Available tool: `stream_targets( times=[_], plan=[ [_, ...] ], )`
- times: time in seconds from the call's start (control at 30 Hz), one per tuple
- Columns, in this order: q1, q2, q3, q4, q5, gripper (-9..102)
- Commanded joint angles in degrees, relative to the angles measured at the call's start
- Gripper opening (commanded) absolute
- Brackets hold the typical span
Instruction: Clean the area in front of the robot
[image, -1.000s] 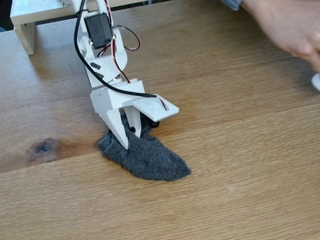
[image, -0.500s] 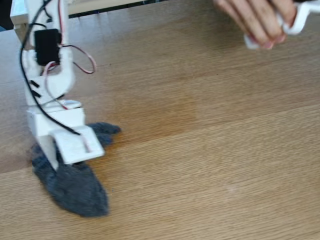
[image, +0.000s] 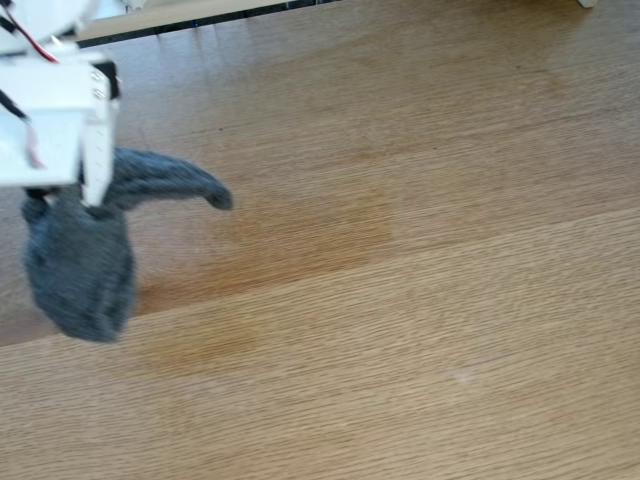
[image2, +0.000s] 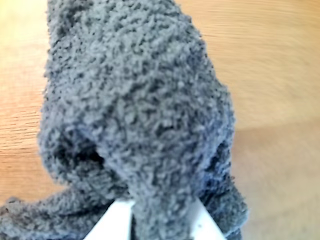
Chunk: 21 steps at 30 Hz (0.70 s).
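End effector (image: 88, 195), at the fixed view's left edge, is clamping a dark grey fuzzy cloth (image: 80, 255) whose lower end is hanging above the oak-grain counter (image: 420, 300).

- The area (image: 420, 300): broad light-brown oak-grain tabletop, with a darker amber patch near its middle in the fixed view.
- The robot (image: 55, 130): white plastic arm at the fixed view's left edge, red and black wires on top, its lower end pushed into grey fuzzy fabric.
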Motion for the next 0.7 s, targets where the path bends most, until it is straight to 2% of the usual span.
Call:
stream_targets(
  times=[0.0, 0.1, 0.2, 0.33, 0.47, 0.63, 0.67],
  plan=[
    [10.90, 15.82, 9.76, 2.99, -0.97, 0],
    [19.86, 21.18, 24.08, 2.64, -8.17, 0],
    [27.51, 26.02, 39.81, -3.87, -18.46, 0],
    [35.24, 31.38, 59.15, -20.65, -34.54, 0],
    [38.85, 31.73, 72.51, -33.31, -46.67, 0],
    [39.55, 30.67, 78.13, -39.99, -49.92, 1],
    [39.64, 30.50, 78.13, -39.90, -49.57, 6]
  ],
)
